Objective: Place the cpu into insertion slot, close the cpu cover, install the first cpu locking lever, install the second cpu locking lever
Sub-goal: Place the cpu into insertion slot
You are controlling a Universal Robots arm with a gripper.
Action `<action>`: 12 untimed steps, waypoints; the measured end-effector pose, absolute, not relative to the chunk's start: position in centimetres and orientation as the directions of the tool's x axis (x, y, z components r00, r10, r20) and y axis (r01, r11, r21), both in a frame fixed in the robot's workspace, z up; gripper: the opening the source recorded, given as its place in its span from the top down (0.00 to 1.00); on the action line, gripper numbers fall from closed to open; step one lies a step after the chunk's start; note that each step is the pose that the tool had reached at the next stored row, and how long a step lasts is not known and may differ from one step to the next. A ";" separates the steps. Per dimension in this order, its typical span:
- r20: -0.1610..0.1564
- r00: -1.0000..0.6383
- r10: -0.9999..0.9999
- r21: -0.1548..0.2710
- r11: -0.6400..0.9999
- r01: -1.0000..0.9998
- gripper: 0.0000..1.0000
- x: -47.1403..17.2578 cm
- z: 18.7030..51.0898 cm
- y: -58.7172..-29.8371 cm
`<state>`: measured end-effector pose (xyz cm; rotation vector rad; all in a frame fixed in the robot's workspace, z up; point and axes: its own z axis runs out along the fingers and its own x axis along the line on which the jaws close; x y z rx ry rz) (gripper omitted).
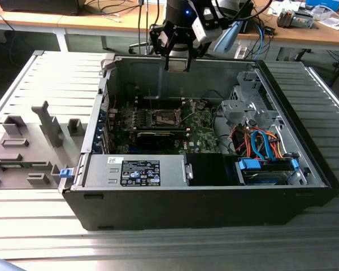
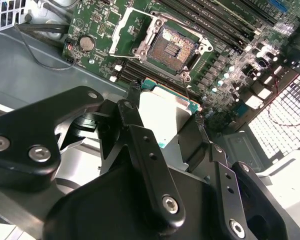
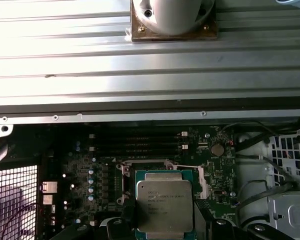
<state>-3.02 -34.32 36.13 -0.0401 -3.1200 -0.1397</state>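
One tool (image 2: 165,116) pinches the cpu (image 3: 164,205) by its edges, above the uncovered insertion slot (image 2: 174,47)

A ribbed light-grey metal table of long parallel slats (image 1: 39,237) spreads across the exterior view under bright, even light. At 9 o'clock, matte grey plastic fixture blocks (image 1: 22,148) stand on it. Along 12 o'clock runs a light-brown wooden workbench (image 1: 73,23) on white legs (image 1: 62,40), with dark floor (image 1: 22,44) beneath. Loose black cables (image 1: 116,7) at 11 o'clock and scattered clutter (image 1: 296,18) at 1 o'clock lie on the bench.
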 end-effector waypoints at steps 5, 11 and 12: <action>0.019 -1.000 0.025 0.089 0.996 0.026 0.46 -3.0 36.0 -34.3; 0.019 -1.000 0.025 0.089 0.996 0.026 0.46 -3.0 35.8 -34.4; 0.019 -1.000 0.025 0.089 0.996 0.026 0.46 -3.0 35.8 -34.4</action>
